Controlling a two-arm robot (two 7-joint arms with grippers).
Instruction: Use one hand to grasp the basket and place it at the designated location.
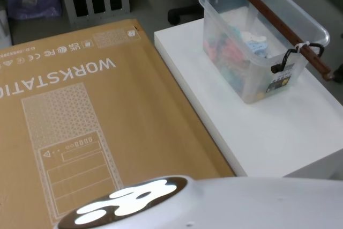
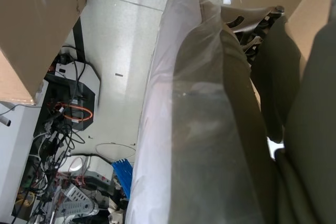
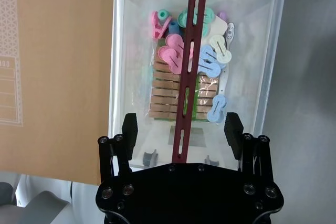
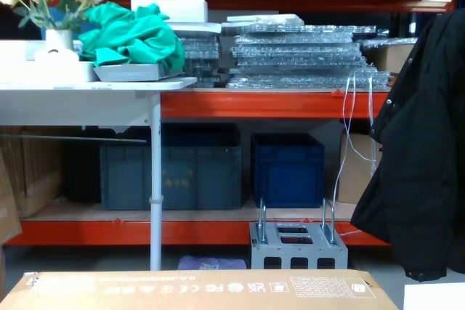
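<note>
**Pre-grasp: right gripper lined up over the basket's bar**

The pale, translucent plastic basket (image 1: pixel 246 92) with rounded corners stands flat on the white table (image 1: pixel 268 132), on the table's far right part. A dark red perforated bar (image 1: pixel 273 20) runs lengthwise over its rim and is fastened at both ends. From the right wrist camera I see pastel plastic clips (image 3: pixel 173 56) and a row of wooden pegs (image 3: pixel 165 90) lying inside.

The black right gripper (image 3: pixel 181 129) hangs above the table, over one short end of the basket. Its jaws stand wide apart, one finger on either side of the bar, and neither touches it. I judge the left arm to be parked low off the table's left side, by the brown cardboard carton (image 1: pixel 134 111) printed WORKSTATION.

Step in hand, as I read it: alignment is done and the grasp is not yet made.

Next move calls for:
- A straight descent until the pads bracket the bar.
- A firm close across the bar, then a level lift.

The hold would sit near the bar's end, so I expect the loaded basket to tip away from the gripper. Shifting toward the bar's middle first looks wiser. I can make out no marked drop-off spot on the table.
</note>
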